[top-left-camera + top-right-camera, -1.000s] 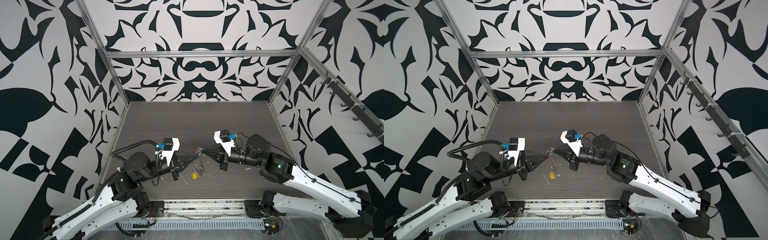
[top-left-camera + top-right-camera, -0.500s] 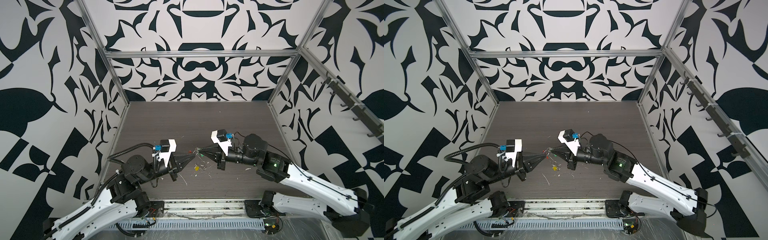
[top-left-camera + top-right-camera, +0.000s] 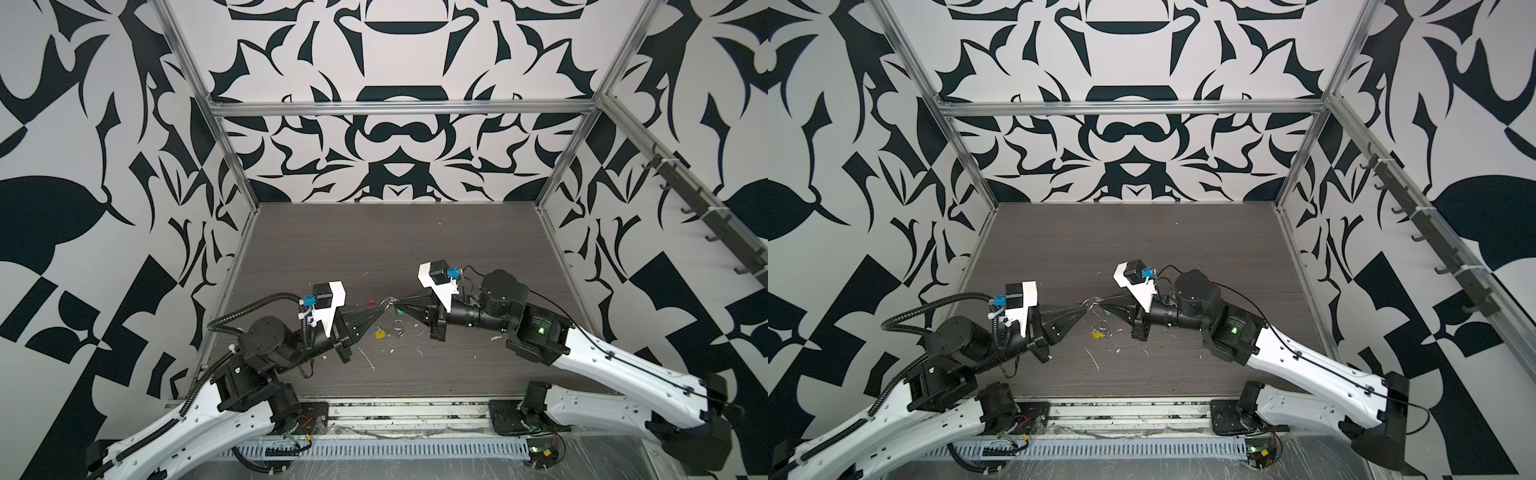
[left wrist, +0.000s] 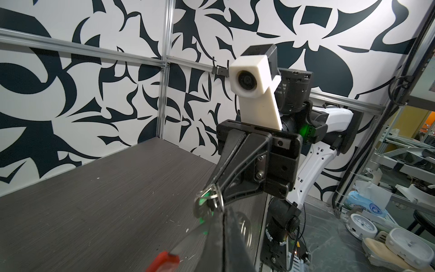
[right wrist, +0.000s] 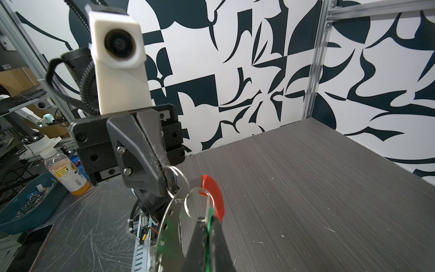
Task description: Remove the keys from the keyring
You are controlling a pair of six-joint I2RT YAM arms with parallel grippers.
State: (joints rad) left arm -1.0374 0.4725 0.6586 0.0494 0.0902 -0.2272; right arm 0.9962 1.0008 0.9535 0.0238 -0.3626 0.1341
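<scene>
Up close, your left gripper [image 3: 381, 310] is pinched together on the upper end of the keyring [image 5: 167, 226]. Your right gripper [image 3: 395, 300], almost tip to tip with it, is clamped on the green key [image 5: 208, 213]. You hold both above the bench [image 3: 374, 241]. The red key [image 5: 213, 194] sits just beside the green key's wire loop [image 5: 188, 202]. The yellow key [image 3: 379, 333] hangs in the air below, still on the keyring.

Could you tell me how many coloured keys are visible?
3: yellow key hanging below the grippers; green key pinched in the right tool; red key beside the left tool's tip. Others may be hidden.
</scene>
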